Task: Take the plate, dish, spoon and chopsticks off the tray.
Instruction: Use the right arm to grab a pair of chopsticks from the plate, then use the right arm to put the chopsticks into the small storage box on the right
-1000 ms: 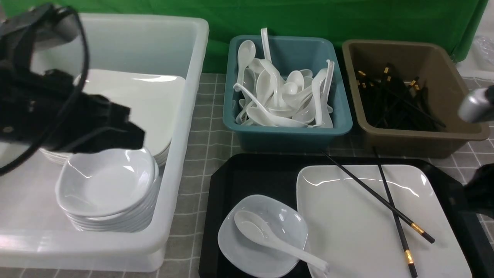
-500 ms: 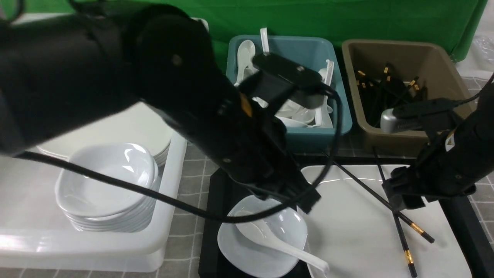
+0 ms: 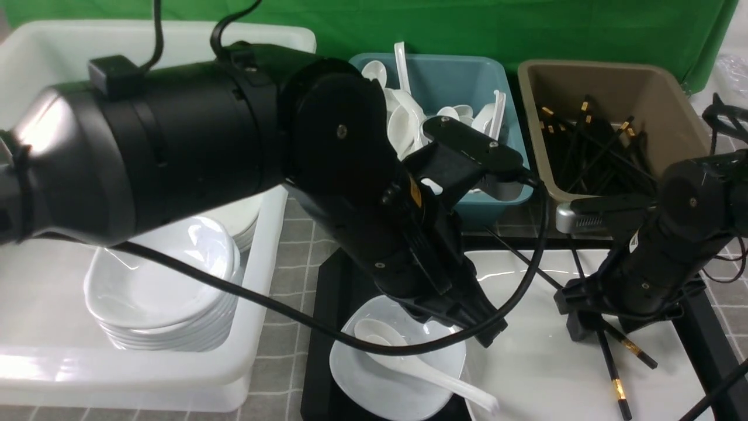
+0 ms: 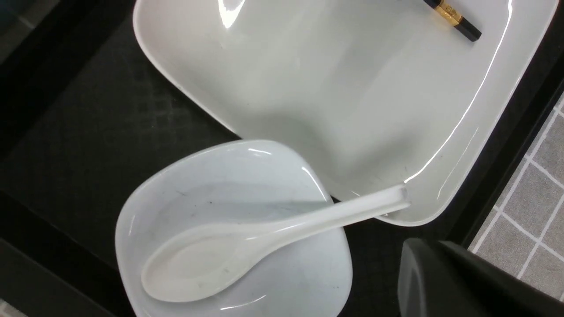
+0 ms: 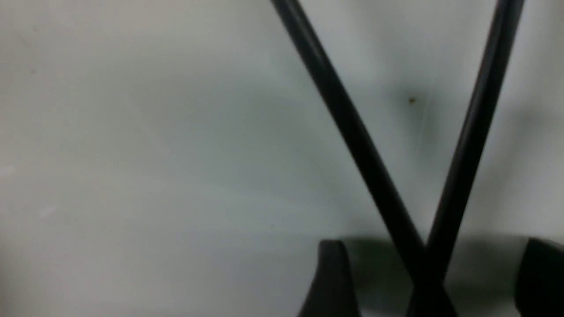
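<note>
The spoon (image 4: 246,237) has its bowl in the dish (image 4: 211,176), its handle resting on the rim of the plate (image 4: 335,88) near a corner. Both sit close together on the tray (image 4: 88,132); 2 gold-banded chopstick (image 4: 454,17) ends lie on the plate.

Behind the left arm (image 3: 234,146) in the front view: the far edge of the dish (image 3: 368,383), the far left of the tray (image 3: 330,292), part of the teal tub (image 3: 467,76) and much of the white bin (image 3: 274,245). Left gripper (image 3: 489,337) reduced to one dark tip there, jaws probably together. Chopsticks (image 3: 618,389) masked at the crossing by the right arm (image 3: 660,263). Plate (image 3: 526,362), dish and one chopstick cut off at the lower edge. Right wrist view blurred throughout; right gripper (image 5: 434,281) cropped to two fingertips (image 5: 331,277).
</note>
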You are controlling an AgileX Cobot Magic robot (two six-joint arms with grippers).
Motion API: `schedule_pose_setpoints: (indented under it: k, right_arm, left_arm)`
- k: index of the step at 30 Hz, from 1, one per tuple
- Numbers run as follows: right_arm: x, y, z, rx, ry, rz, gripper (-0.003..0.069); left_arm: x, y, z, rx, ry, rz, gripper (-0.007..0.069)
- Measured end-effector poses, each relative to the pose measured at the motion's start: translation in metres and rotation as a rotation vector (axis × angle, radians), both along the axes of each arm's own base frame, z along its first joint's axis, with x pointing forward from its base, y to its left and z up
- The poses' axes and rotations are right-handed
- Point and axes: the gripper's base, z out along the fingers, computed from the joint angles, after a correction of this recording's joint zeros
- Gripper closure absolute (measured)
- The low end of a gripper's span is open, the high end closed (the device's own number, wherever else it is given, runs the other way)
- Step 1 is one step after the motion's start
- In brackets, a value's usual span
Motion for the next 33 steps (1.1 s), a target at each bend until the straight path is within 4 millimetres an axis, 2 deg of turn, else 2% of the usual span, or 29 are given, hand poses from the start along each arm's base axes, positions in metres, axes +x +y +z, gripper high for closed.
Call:
schedule_pose_setpoints:
  k: [2,4,6,7,9,13,24,29,30,31,33]
  right_arm:
    - [0.001,0.0,-0.001,-0.011,0.002,0.013,0.0144]
    - [0.001,0.0,-0.001,-0.011,0.002,0.014,0.0232]
    - [0.001,0.0,-0.001,-0.012,0.004,0.014,0.0359]
    - [0.0,0.0,0.0,-0.013,0.007,0.017,0.0465]
    - [-0.001,0.001,0.001,-0.007,0.015,0.011,0.0568]
    - [-0.01,0.003,0.008,0.002,0.045,0.015,0.0583]
    - [-0.045,0.029,0.049,0.041,0.082,0.159,0.0583]
    - [-0.057,0.028,0.084,0.084,-0.028,0.173,0.0583]
    - [-0.057,0.024,0.095,0.095,-0.066,0.162,0.0583]
    - [-0.057,0.024,0.097,0.097,-0.073,0.161,0.0583]
    - [-0.047,0.014,0.12,0.118,-0.161,0.125,0.0583]
  left_arm:
    - [0.0,0.0,0.0,-0.001,-0.001,0.0,0.0622]
    - [0.0,0.0,0.0,-0.001,-0.001,0.0,0.0622]
    - [0.0,0.0,0.0,-0.001,-0.001,0.0,0.0622]
    - [0.0,0.0,0.0,0.0,0.0,0.0,0.0622]
    - [0.0,0.0,0.0,0.0,0.0,0.0,0.0622]
    - [0.0,0.0,0.0,0.0,0.0,0.0,0.0622]
    - [-0.002,-0.004,0.002,-0.052,0.03,0.017,0.0622]
    - [0.003,-0.008,0.006,-0.111,-0.018,0.04,0.0622]
    - [0.006,-0.009,0.008,-0.136,-0.045,0.05,0.0622]
    - [0.006,-0.009,0.008,-0.136,-0.045,0.05,0.0622]
    - [0.012,-0.014,0.015,-0.204,-0.116,0.074,0.0622]
